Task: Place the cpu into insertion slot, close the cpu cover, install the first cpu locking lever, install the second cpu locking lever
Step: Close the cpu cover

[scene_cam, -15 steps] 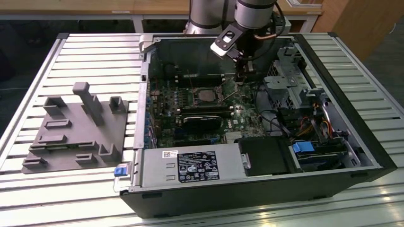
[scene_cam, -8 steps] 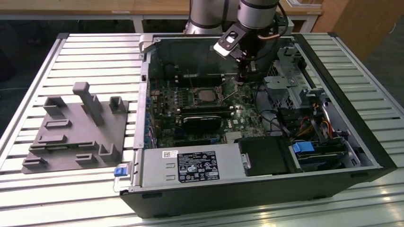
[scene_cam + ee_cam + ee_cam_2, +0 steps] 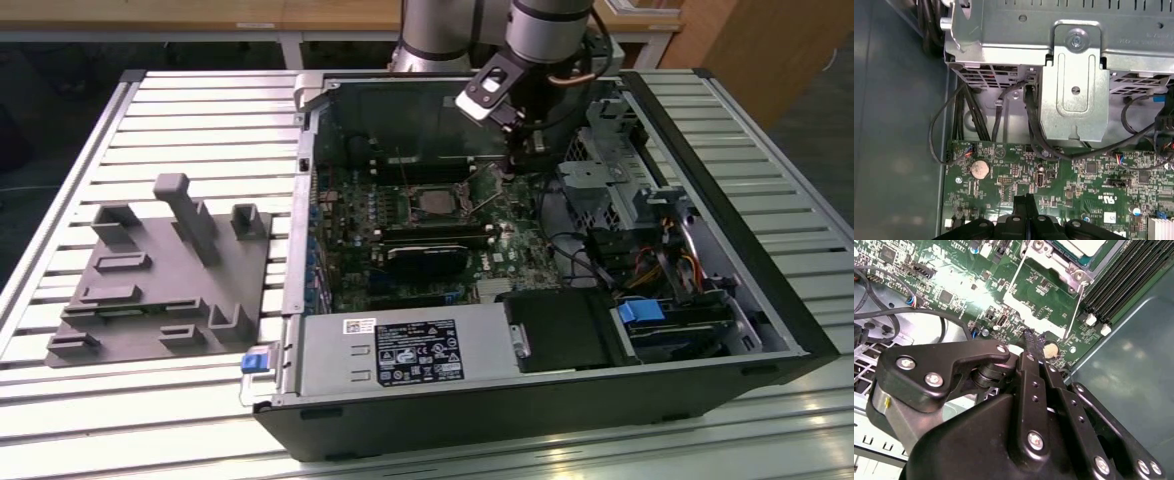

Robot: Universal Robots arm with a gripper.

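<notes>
The claw [image 3: 1031, 338] is seen pinched together, empty, its tips just beside the free edge of the cpu cover. Beyond it the cpu cover [image 3: 1051, 261] appears raised. Cover-closing is judged the step in hand, and precise pressure is called for.

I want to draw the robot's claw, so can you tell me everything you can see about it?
The gripper is black and looks like matt metal or hard plastic. It is built from linked bars joined by silver screws. Its two slim fingers are pressed together and hold nothing. It points down inside the open computer case, with its tips close above the green circuit board, near a round coin battery. Whether the tips touch the board cannot be told.
</notes>
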